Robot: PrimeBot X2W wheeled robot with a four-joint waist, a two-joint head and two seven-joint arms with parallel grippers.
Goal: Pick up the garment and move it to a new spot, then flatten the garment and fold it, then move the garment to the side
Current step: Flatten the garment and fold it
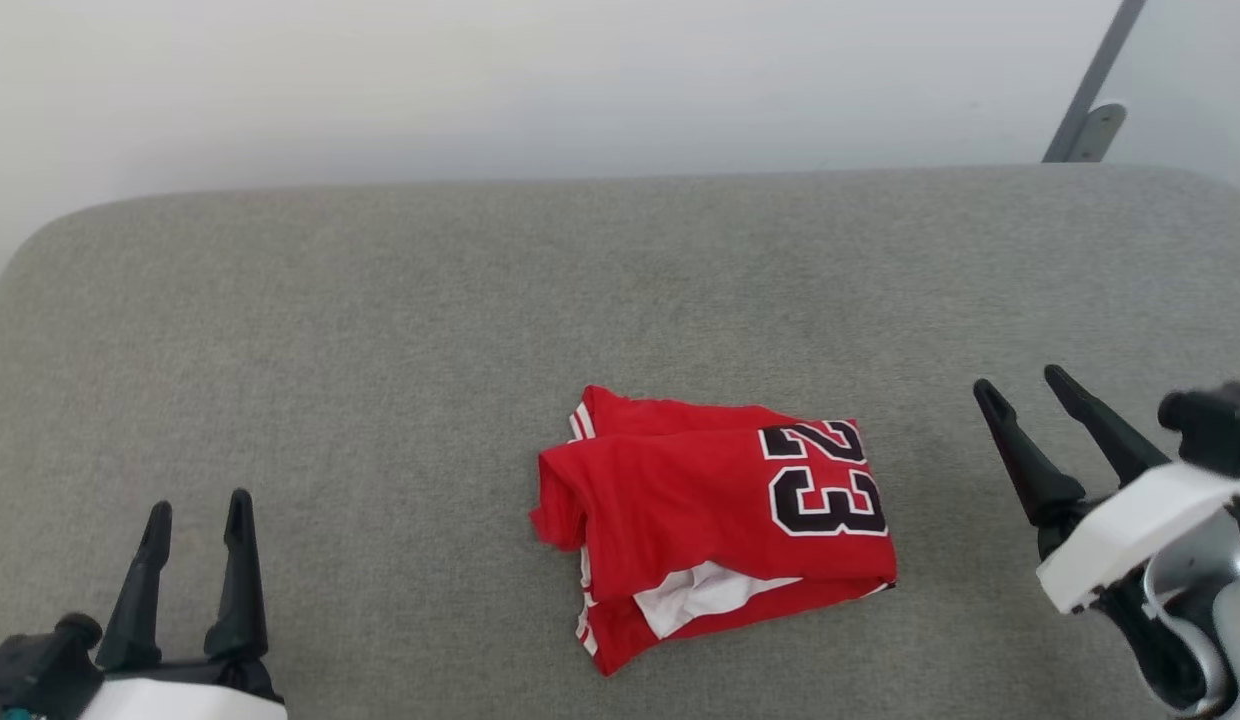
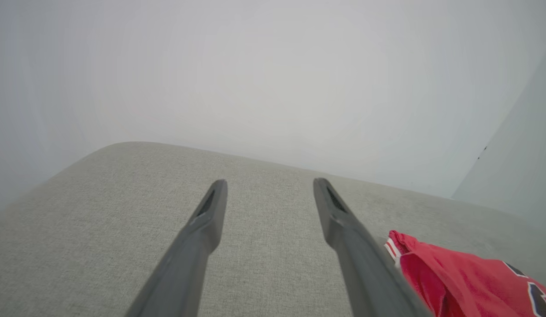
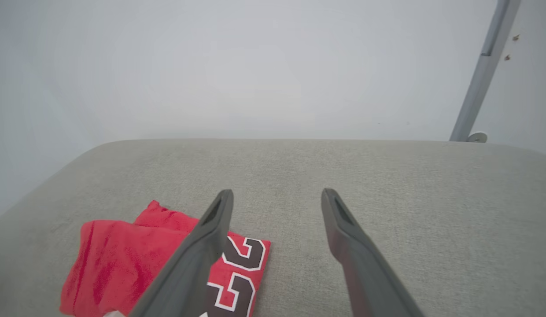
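head view: high, facing forward and down onto broad grey woven-fabric cushion, plain pale wall at 12 o'clock | left wrist view: low, close over cushion at 7 o'clock, facing wall along two long dark fingers | right wrist view: likewise from 4 o'clock | shared: folded red soft-fabric jersey in all three; slanted grey metal pole at 1 o'clock in head and right wrist views

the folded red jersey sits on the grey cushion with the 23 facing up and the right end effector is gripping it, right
Not gripping it: the right end effector is open and empty, apart from the jersey, as the head view shows. The jersey is folded on the grey cushion, 23 facing up.
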